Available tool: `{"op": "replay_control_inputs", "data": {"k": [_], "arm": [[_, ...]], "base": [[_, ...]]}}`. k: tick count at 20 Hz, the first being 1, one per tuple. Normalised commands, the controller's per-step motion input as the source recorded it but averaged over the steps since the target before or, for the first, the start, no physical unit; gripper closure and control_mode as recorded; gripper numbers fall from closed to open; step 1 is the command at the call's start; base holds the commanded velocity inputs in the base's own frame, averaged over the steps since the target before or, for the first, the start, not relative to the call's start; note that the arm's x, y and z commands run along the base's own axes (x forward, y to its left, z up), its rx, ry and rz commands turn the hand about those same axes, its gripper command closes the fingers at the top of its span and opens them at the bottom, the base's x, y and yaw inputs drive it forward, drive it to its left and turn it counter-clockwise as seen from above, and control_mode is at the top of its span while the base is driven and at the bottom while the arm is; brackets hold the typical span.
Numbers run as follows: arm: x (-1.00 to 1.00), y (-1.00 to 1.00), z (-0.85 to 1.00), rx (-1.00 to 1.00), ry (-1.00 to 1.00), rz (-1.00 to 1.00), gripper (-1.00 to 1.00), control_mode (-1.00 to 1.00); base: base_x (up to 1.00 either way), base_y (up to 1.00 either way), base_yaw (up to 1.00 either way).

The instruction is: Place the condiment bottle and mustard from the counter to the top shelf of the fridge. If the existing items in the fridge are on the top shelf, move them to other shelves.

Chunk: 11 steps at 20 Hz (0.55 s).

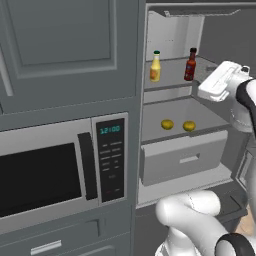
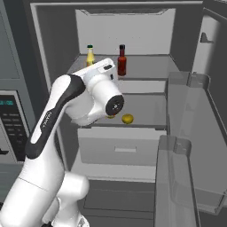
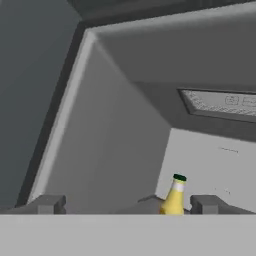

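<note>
The fridge [image 1: 172,35] stands open. On its top shelf [image 1: 172,76] the mustard [image 1: 155,67] stands upright at the left. The condiment bottle [image 1: 190,65] stands upright a little to its right. Both existing items, two small lemons [image 1: 167,124] [image 1: 189,126], lie one shelf lower. From the right base view, the mustard [image 2: 90,55] and condiment bottle [image 2: 122,60] rise behind my hand, and one lemon [image 2: 127,119] shows beside my wrist. My gripper [image 3: 127,206] is open and empty, in front of the top shelf and pointing upward, with the mustard [image 3: 174,199] between its fingertips, farther back. The counter is out of view.
A pale drawer [image 1: 185,160] sits under the lemon shelf. The open fridge door with its shelves [image 2: 186,133] stands close on the right. A microwave [image 1: 40,175] with its keypad is built in to the left of the fridge.
</note>
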Motion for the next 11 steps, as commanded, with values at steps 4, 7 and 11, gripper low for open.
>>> {"op": "replay_control_inputs", "data": {"k": [4, 7, 11], "arm": [[-1.00, 0.14, -0.04, -0.10, -0.31, 0.06, -1.00, -1.00], [-0.04, -0.07, 0.00, -0.01, -0.07, -0.09, -1.00, -1.00], [0.00, 0.00, 0.00, -0.02, 0.00, 0.00, -1.00, -1.00]], "base": [[0.00, 0.00, 0.00], [0.00, 0.00, 0.00], [0.00, 0.00, 0.00]]}}
